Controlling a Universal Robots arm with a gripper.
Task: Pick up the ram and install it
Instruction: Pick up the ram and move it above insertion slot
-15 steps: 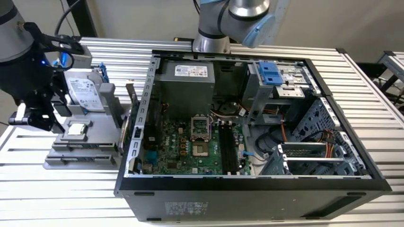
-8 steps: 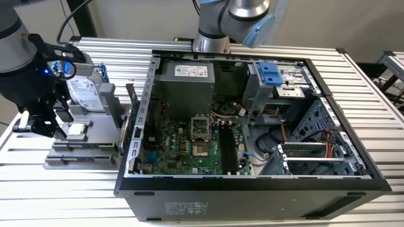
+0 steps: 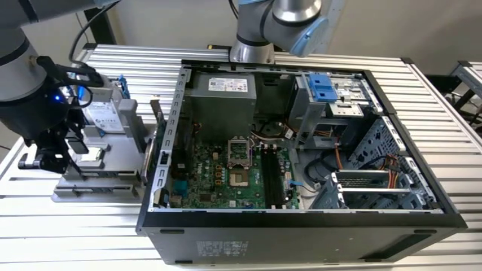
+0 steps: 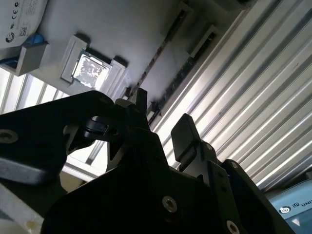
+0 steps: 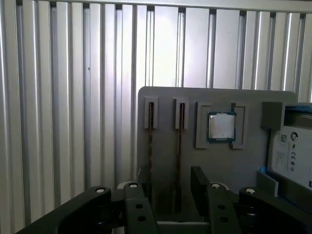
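Pincer (image 5: 170,171) open, hovering abv ram (image 5: 179,146), on edge in gray tray (image 5: 165,97) slot.

We see the thin ram stick (image 5: 179,146) in the grey tray (image 3: 98,191) on the ribbed metal counter (image 3: 441,104), at the exterior view's left of the black computer case (image 3: 301,234).

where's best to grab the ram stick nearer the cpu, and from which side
Probably grip the ram stick by its two flat faces around mid-length, coming straight down from above. It stands on edge in a narrow slot of the grey holder, thin top edge up, so the open hand should straddle its thickness.
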